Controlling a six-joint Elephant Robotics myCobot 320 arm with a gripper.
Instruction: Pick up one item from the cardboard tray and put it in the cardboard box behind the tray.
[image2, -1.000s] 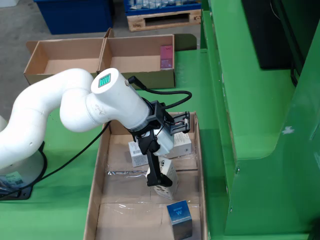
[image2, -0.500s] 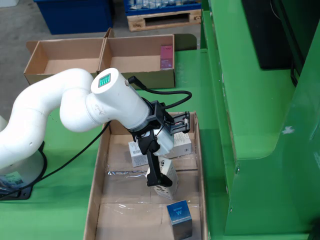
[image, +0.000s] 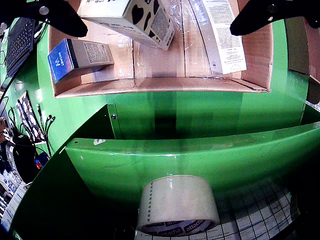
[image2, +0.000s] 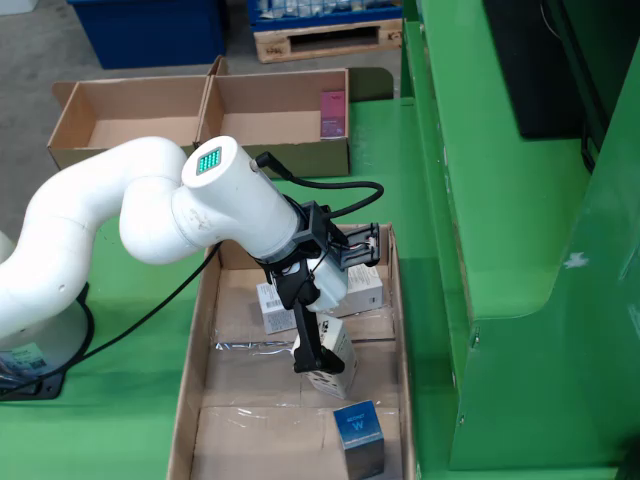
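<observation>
Cardboard tray (image2: 200, 350) under my claw (image2: 318, 352), claw open and empty above white patterned box (image2: 335, 368), blue box (image2: 358, 432) near tray's front end, tape roll (image: 177, 205) outside.

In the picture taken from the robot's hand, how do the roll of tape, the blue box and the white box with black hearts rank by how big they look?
1. The roll of tape looks largest, though it lies nearest the camera, so that may mislead.
2. The white box with black hearts, partly cut off by the frame.
3. The blue box, smallest.
</observation>
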